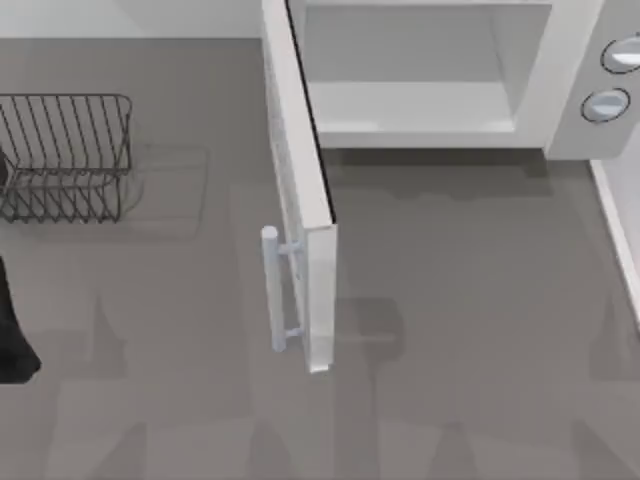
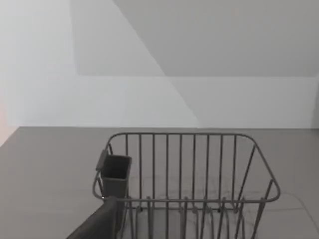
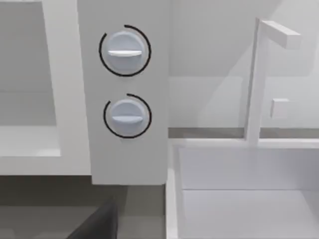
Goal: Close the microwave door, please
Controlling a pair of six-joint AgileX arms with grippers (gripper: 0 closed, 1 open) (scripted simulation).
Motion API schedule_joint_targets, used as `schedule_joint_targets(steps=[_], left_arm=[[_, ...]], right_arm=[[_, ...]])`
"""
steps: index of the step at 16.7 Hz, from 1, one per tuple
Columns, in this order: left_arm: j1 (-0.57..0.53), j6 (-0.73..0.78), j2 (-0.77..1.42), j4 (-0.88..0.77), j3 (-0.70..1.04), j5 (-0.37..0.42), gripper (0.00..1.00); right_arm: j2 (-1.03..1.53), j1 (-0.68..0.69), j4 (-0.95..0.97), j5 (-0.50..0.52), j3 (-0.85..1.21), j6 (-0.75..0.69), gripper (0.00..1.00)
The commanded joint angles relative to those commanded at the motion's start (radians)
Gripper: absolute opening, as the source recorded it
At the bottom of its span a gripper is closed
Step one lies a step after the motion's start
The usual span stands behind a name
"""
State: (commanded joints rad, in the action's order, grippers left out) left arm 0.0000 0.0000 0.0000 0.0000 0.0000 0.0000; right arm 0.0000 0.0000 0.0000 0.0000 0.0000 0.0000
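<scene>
Microwave (image 1: 440, 70) sits at tabletop (image 1: 450, 400) far edge, right of centre. Microwave door (image 1: 300, 190) swung wide open, edge-on toward camera, handle (image 1: 272, 290) facing left. Wire rack (image 1: 65, 155) far left. End effector state: cannot tell, either arm.

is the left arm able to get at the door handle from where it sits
Probably yes. The left arm sits at the table's left edge, and bare table lies between it and the handle on the open door. The rack stands farther back, off that line.
</scene>
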Motion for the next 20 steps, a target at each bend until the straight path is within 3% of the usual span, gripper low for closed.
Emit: schedule_joint_targets(steps=[5, 9, 20], left_arm=[[-0.010, 0.025, 0.054, -0.041, 0.042, 0.011, 1.00], [-0.040, 0.113, 0.238, -0.193, 0.203, 0.043, 1.00], [-0.199, 0.516, 1.131, -0.978, 1.054, 0.215, 1.00]], right_arm=[[0.000, 0.000, 0.000, 0.000, 0.000, 0.000, 1.00], [0.000, 0.000, 0.000, 0.000, 0.000, 0.000, 1.00], [0.000, 0.000, 0.000, 0.000, 0.000, 0.000, 1.00]])
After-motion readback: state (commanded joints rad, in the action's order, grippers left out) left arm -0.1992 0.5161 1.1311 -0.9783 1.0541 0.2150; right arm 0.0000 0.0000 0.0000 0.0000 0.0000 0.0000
